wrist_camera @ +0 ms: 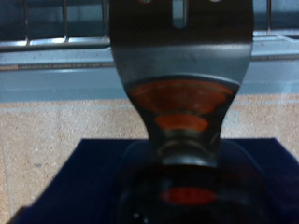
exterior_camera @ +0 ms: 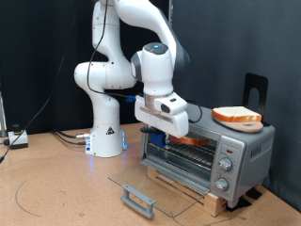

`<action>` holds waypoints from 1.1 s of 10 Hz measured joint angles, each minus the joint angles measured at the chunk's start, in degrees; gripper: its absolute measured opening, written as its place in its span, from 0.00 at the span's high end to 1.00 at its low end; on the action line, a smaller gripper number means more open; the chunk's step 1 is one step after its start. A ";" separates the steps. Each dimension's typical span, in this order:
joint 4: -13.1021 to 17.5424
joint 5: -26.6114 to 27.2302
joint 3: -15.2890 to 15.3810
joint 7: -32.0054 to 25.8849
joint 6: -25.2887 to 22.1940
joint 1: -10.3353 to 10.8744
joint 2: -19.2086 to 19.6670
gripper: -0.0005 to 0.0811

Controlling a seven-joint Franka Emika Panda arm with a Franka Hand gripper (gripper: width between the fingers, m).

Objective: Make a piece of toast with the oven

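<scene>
Toast (exterior_camera: 236, 116) is seen sitting on the pinkish-tan plate (exterior_camera: 239, 124) atop the oven (exterior_camera: 209, 156), pincer (exterior_camera: 162, 137) grip can't be told at the open door (exterior_camera: 155, 185), so the rack (wrist_camera: 56, 41) could get clipped

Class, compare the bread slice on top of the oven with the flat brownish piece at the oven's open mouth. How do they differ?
The top slice lies on a pinkish-tan plate on the roof of the oven; the lower piece sits at the opening, right beside the tool. The top slice shows a pale face with brown crust; the lower piece looks orange-brown and is seen edge-on. Both lie flat.
</scene>
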 joint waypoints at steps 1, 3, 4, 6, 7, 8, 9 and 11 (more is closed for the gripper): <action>0.02 0.00 0.34 0.22 0.34 0.02 0.18 0.51; -0.47 -1.41 0.31 -0.17 2.60 -0.64 0.51 0.51; -0.64 -3.21 0.00 -1.08 3.14 -1.62 0.80 0.51; -0.57 -5.51 -1.62 -2.89 3.90 -4.19 1.90 0.51; -0.26 -6.07 -2.54 -3.53 3.81 -5.36 2.46 0.51; 0.13 -6.19 -3.44 -4.79 3.57 -6.28 3.02 0.51; 0.45 -6.18 -4.58 -6.60 2.75 -7.00 3.24 0.51; 1.28 -5.40 -7.26 -10.19 0.22 -8.07 3.23 0.51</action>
